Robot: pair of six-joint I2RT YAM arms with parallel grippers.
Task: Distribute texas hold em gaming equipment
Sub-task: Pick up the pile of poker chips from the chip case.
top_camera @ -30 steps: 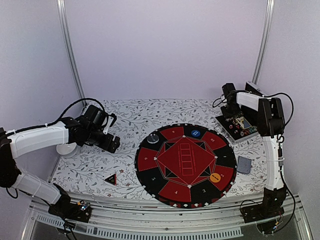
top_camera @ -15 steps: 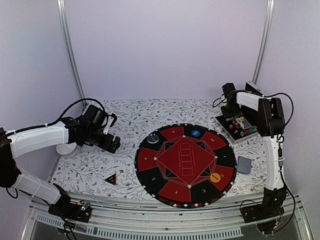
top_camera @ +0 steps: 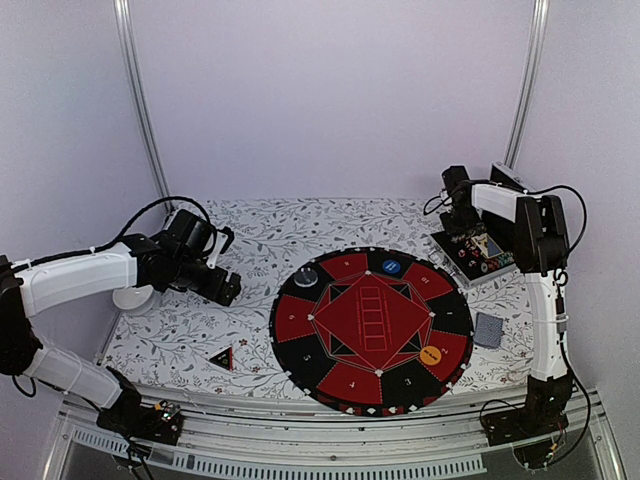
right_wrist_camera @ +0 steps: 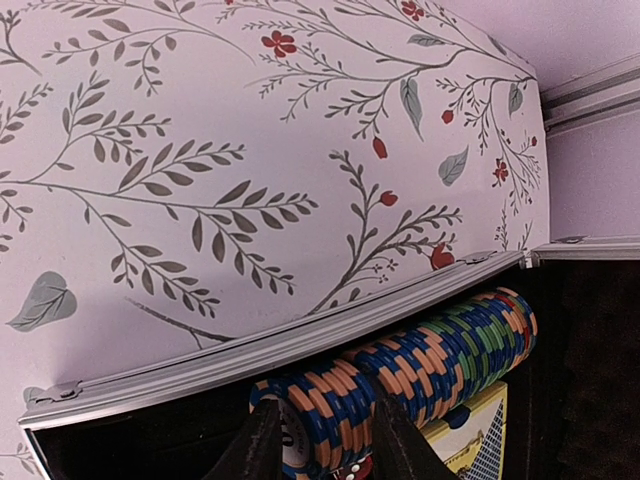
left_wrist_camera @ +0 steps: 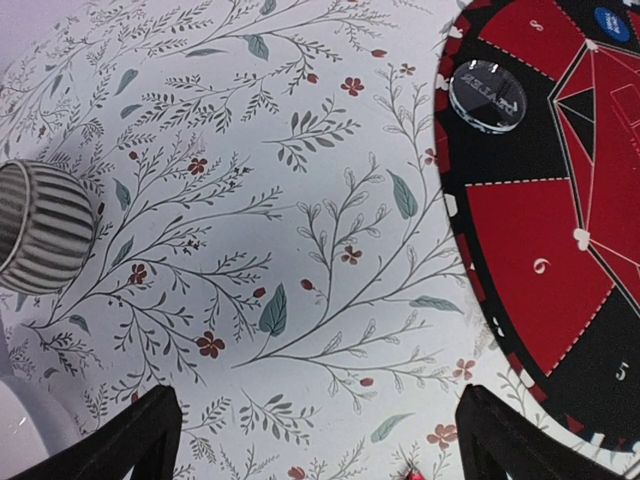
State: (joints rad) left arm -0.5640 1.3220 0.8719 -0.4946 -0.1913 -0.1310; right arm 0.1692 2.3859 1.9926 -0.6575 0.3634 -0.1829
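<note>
The row of blue, orange and green poker chips (right_wrist_camera: 440, 355) lies in the open black case (top_camera: 473, 252) at the back right. My right gripper (right_wrist_camera: 325, 450) reaches down into the case, its fingers closed on the few end chips (right_wrist_camera: 335, 420) of the row. My left gripper (top_camera: 225, 290) is open and empty above the floral cloth, left of the mat. A dark disc (top_camera: 305, 277), a blue disc (top_camera: 391, 267) and an orange disc (top_camera: 431, 354) lie on the mat. The black-red triangle (top_camera: 221, 358) lies at the front left. A grey-blue card deck (top_camera: 488, 329) lies right of the mat.
The large round red-and-black mat (top_camera: 370, 330) fills the table's middle. A white ribbed cup (left_wrist_camera: 40, 225) stands at the left, under my left arm. A boxed card pack (right_wrist_camera: 480, 435) lies in the case beside the chips. The case's metal rim (right_wrist_camera: 270, 345) runs just behind the chip row.
</note>
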